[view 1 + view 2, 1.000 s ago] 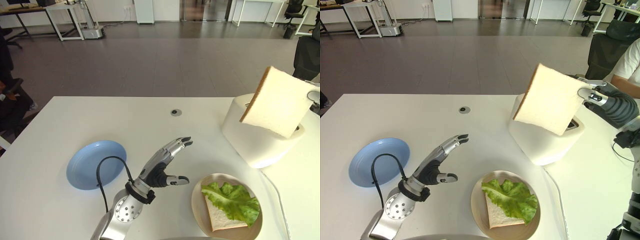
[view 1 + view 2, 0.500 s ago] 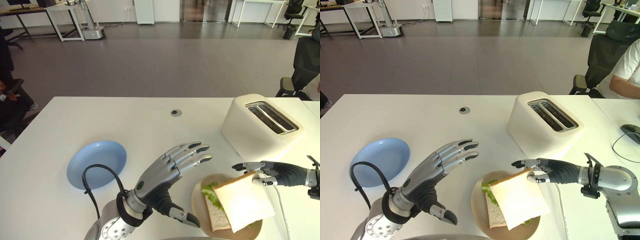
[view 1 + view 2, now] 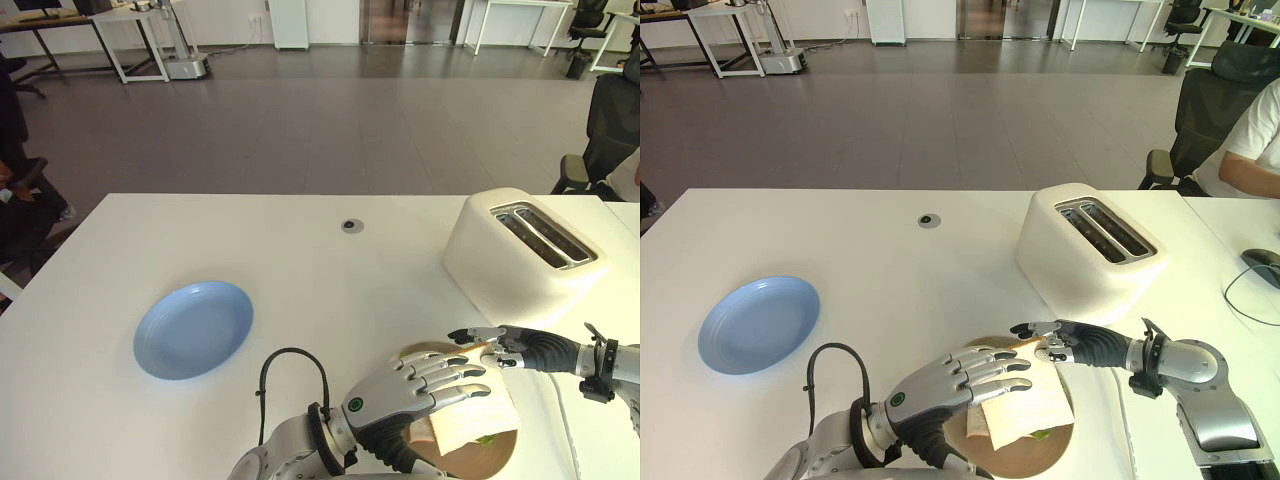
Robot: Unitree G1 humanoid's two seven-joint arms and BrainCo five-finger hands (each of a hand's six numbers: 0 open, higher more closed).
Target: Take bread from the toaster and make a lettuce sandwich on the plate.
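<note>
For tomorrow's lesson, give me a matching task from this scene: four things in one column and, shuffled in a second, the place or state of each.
Things
1. pale blue round plate
2. white two-slot toaster
3. beige round plate
4. small dark round fitting

Places or states
A. stands at the far right of the white table, no bread in its slots
B. carries the sandwich, partly under the left hand
C. lies on the table's left side
D. set into the table top, near the middle of the far edge

Pairs: 1-C, 2-A, 3-B, 4-D
</note>
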